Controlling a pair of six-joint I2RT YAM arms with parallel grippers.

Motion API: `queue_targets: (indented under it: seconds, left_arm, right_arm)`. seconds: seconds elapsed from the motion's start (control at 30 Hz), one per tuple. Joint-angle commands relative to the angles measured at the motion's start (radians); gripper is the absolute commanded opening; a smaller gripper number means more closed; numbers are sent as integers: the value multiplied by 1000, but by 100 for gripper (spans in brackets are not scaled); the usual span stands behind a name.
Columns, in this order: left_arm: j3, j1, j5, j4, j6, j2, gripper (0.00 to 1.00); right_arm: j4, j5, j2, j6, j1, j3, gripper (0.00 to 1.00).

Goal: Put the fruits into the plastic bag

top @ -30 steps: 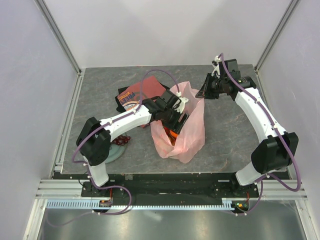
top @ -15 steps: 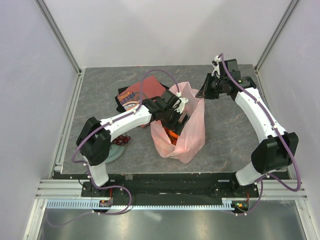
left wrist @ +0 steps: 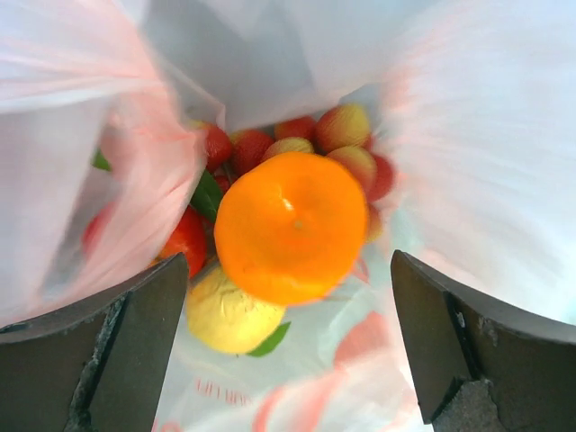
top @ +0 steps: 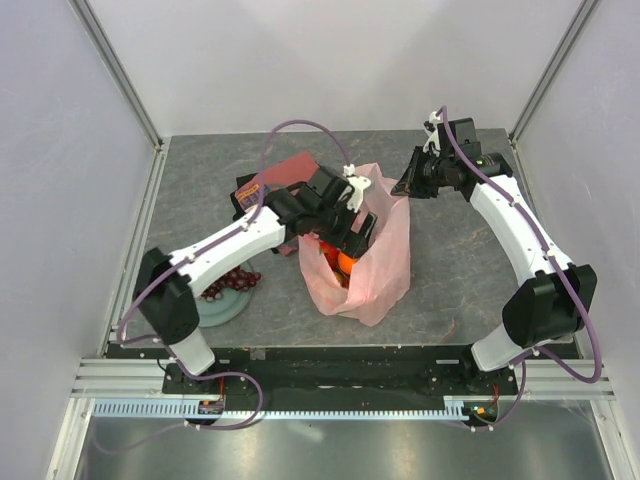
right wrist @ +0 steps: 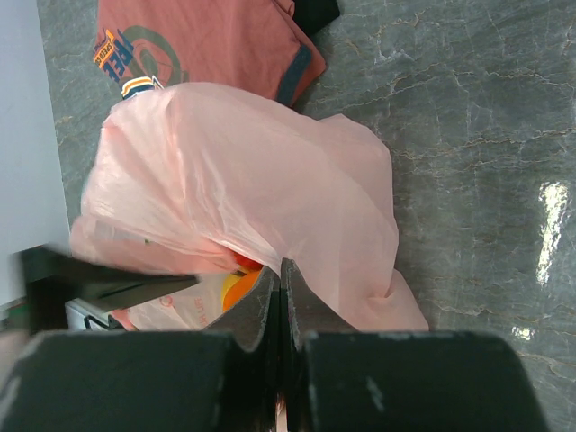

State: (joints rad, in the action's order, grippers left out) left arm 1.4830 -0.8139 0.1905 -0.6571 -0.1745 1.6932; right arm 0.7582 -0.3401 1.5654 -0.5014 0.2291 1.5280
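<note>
The pink plastic bag (top: 378,262) stands mid-table, its mouth held up. My right gripper (top: 405,185) is shut on the bag's rim (right wrist: 281,270). My left gripper (top: 343,222) is open and empty in the bag's mouth (left wrist: 288,351). Inside the bag lie an orange (left wrist: 290,227), a yellow lemon (left wrist: 225,315), a red apple (left wrist: 184,241) and several strawberries (left wrist: 301,135). The orange also shows from above (top: 345,262). Dark purple grapes (top: 232,283) sit on the pale green plate (top: 215,312), left of the bag.
A folded red printed cloth (top: 288,176) lies behind the bag, touching it; it also shows in the right wrist view (right wrist: 207,40). White walls and metal rails border the grey table (top: 460,270) on the left, back and right.
My left gripper has risen a little within the bag's mouth, its elbow swinging left. The orange now lies uncovered in the bag. The right arm has not moved.
</note>
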Motion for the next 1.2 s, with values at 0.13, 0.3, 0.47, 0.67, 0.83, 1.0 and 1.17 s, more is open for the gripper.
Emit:
queue_targets:
  seconds: [0.13, 0.3, 0.47, 0.67, 0.83, 1.0, 1.17]
  left_arm:
    - [88, 16, 88, -39, -11, -165, 99]
    - [70, 119, 196, 5, -42, -283, 99]
    - [-67, 295, 276, 109, -127, -420, 99]
    - [-168, 498, 121, 12, -221, -509, 99]
    - [-246, 659, -123, -153, -287, -546, 99]
    - [-417, 849, -158, -173, -289, -573, 99]
    - [-591, 961, -57, -107, -280, -607, 99]
  right_arm:
    - [-10, 1, -2, -2, -2, 32, 3]
    - [-10, 1, -4, -2, -2, 26, 4]
    - [-10, -4, -4, 0, -1, 21, 4]
    - [-10, -5, -4, 4, -2, 27, 3]
    - [-11, -7, -5, 8, -1, 26, 4]
    - [-14, -11, -7, 9, -2, 18, 3]
    - [-19, -13, -10, 6, -2, 11, 3]
